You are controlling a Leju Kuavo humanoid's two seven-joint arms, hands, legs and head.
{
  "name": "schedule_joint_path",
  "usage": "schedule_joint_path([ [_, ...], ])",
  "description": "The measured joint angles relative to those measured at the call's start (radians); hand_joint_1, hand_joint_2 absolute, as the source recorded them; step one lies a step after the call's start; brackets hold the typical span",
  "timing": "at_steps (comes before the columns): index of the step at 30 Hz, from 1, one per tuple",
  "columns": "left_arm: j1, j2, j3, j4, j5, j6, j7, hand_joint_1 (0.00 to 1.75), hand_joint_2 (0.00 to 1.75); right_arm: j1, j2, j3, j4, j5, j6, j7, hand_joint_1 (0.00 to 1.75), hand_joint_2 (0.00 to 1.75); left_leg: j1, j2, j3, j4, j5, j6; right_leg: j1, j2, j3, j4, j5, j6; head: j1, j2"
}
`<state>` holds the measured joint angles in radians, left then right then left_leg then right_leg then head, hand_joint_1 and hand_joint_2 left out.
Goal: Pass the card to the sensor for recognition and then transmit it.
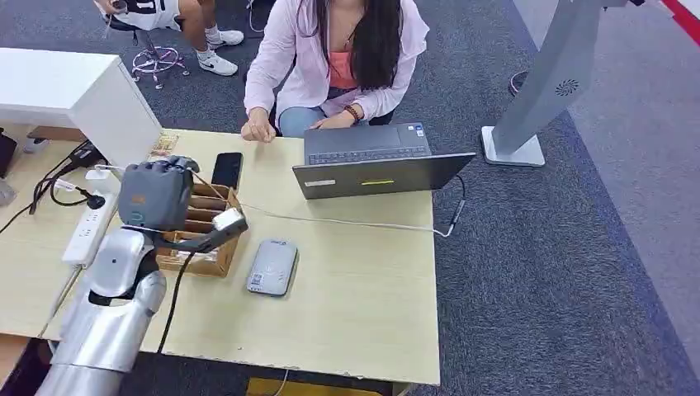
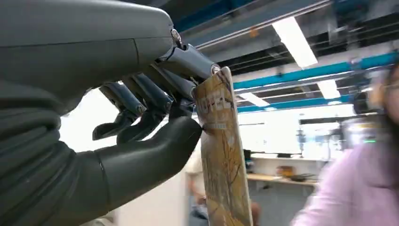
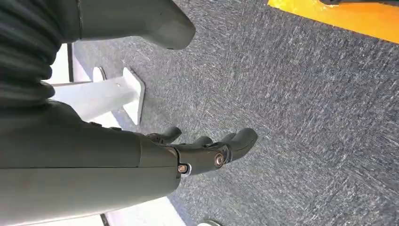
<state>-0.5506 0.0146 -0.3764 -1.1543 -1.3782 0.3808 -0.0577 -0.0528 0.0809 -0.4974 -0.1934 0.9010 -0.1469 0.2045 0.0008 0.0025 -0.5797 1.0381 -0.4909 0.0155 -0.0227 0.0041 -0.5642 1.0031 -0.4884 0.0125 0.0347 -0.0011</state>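
So the left hand has the card pinched at one end between the thumb and the darker fingers, and it's hanging over the wooden slotted box at the left side of the table. In the left wrist view the card is a thin, tan printed thing sticking out well past the grip, so most of its length is free.

My read on handling: it looks light and fairly stiff but glossy, so it could slip or pivot in a pinch that small (only one end is caught, so a knock against the box rim could twist it). Holding it by the end seems right though, because the free part is what has to go flat over the sensor, the grey pad lying just beside the box toward the table's middle.

The card isn't at the sensor yet, so the scan step is still to do, and the hand-off after it. A person sits at the far edge behind a laptop, with a phone near the box.

The right hand hangs over the carpet with fingers loosely apart, holding nothing.
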Motion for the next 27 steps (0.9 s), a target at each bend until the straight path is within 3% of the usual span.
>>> schedule_joint_path([
  [3, 0.012, -0.032, -0.053, -0.041, -0.003, -0.008, 0.009, 1.75, 1.75, 0.001, 0.000, -0.010, 0.000, 0.001, 0.000, 0.000, 0.00, 1.75, -0.002, 0.002, 0.000, 0.000, 0.000, 0.000, 0.000, 0.001, 0.000, 0.000, 0.000, 0.000, 0.000, 0.000],
  [14, 0.024, -0.076, -0.131, -0.079, 0.022, -0.048, 0.028, 1.75, 1.75, 0.001, 0.000, -0.019, 0.001, 0.016, 0.000, 0.000, 0.00, 1.75, 0.000, 0.001, 0.000, -0.001, 0.000, 0.000, 0.001, 0.001, -0.001, 0.000, 0.000, 0.000, 0.000, 0.000],
  [21, 0.025, -0.108, -0.150, 0.042, 0.022, -0.110, 0.101, 1.75, 1.75, 0.001, 0.003, -0.037, 0.001, 0.027, 0.003, 0.001, 0.00, 1.75, -0.001, 0.001, 0.000, 0.000, 0.000, 0.000, 0.000, 0.001, -0.001, 0.000, 0.000, 0.000, 0.000, 0.000],
  [27, 0.024, -0.111, -0.150, 0.139, 0.025, -0.215, 0.154, 1.75, 1.75, 0.001, 0.003, -0.048, 0.001, 0.036, 0.003, 0.003, 0.00, 1.75, -0.001, 0.001, 0.000, 0.000, 0.000, 0.000, 0.001, 0.001, -0.001, 0.000, 0.000, 0.000, 0.000, 0.000],
])
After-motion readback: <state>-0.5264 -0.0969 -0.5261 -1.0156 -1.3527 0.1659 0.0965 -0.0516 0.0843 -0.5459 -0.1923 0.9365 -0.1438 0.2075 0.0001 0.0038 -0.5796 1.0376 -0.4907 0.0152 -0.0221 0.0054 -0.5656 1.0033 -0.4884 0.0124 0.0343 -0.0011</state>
